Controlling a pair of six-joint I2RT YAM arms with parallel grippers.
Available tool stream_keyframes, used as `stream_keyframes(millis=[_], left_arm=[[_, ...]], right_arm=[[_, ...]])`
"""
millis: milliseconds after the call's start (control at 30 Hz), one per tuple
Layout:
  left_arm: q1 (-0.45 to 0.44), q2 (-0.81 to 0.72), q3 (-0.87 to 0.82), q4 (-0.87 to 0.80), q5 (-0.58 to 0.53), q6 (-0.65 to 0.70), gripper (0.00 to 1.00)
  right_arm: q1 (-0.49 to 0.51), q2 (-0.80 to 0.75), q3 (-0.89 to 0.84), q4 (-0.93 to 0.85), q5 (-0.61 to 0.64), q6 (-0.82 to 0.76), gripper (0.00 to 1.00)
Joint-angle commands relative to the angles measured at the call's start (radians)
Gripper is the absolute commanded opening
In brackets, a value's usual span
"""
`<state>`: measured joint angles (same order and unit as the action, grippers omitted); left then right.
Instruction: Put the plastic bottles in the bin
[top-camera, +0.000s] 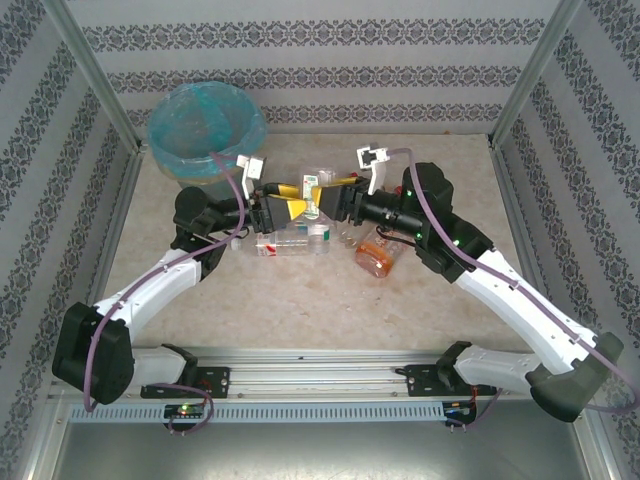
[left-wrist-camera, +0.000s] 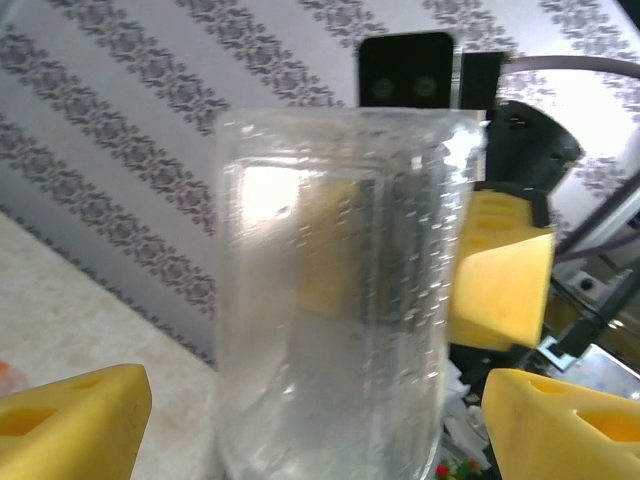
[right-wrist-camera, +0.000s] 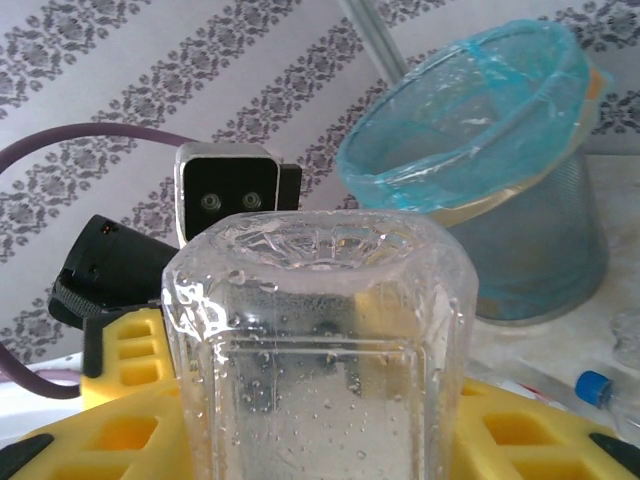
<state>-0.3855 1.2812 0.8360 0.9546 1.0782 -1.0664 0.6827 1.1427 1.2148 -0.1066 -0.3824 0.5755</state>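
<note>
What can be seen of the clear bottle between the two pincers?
The clear bottle is colourless, see-through plastic with flat sides, rounded corners and a ridged, moulded base. Tiny droplets cling to its wall, and it looks empty. The right pincer holds it between yellow fingers, seemingly raised over the middle of the table. The left pincer has open fingers on either side of it, with gaps, not touching. Its cap end is hidden.

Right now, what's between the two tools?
A clear bottle, held up between left tool and right tool; top and both wrist views show it.
</note>
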Motion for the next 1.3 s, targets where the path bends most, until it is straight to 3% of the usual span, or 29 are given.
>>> stream_keyframes(millis=[0, 367, 533, 600, 767, 833, 900, 1000, 1133, 1267], left_arm=[[-0.012, -0.010, -0.012, 0.236, 0.069, -0.124, 0.87], [-0.037, -0.026, -0.025, 0.142, 0.075, -0.060, 0.79], [-0.040, -0.026, -0.016, 0.158, 0.085, -0.066, 0.57], [-0.039, -0.024, -0.021, 0.170, 0.079, -0.069, 0.53], [-0.040, -0.013, -0.034, 0.215, 0.059, -0.086, 0.46], [-0.039, -0.011, -0.031, 0.216, 0.051, -0.079, 0.46], [-0.035, -0.019, -0.029, 0.198, 0.037, -0.058, 0.46], [-0.010, -0.058, -0.017, 0.041, -0.018, 0.040, 0.45], [0.028, -0.145, 0.046, -0.403, -0.147, 0.318, 0.45], [0.076, -0.150, 0.112, -0.588, -0.202, 0.434, 0.43]], right_arm=[[0.010, 0.010, 0.039, 0.060, -0.037, -0.010, 0.50], [0.064, 0.026, 0.066, 0.108, -0.053, 0.009, 0.50], [0.068, 0.023, 0.057, 0.107, -0.036, 0.006, 0.51], [0.069, 0.020, 0.052, 0.107, -0.026, 0.003, 0.53], [0.068, 0.010, 0.038, 0.107, -0.002, 0.003, 0.69], [0.067, -0.004, 0.029, 0.101, 0.035, -0.001, 0.85], [0.067, -0.027, 0.016, 0.097, 0.088, -0.010, 0.91], [0.064, -0.079, -0.007, 0.075, 0.236, -0.038, 0.94], [0.066, -0.160, -0.079, 0.073, 0.461, -0.048, 0.93], [0.064, -0.183, -0.110, 0.076, 0.510, -0.051, 0.92]])
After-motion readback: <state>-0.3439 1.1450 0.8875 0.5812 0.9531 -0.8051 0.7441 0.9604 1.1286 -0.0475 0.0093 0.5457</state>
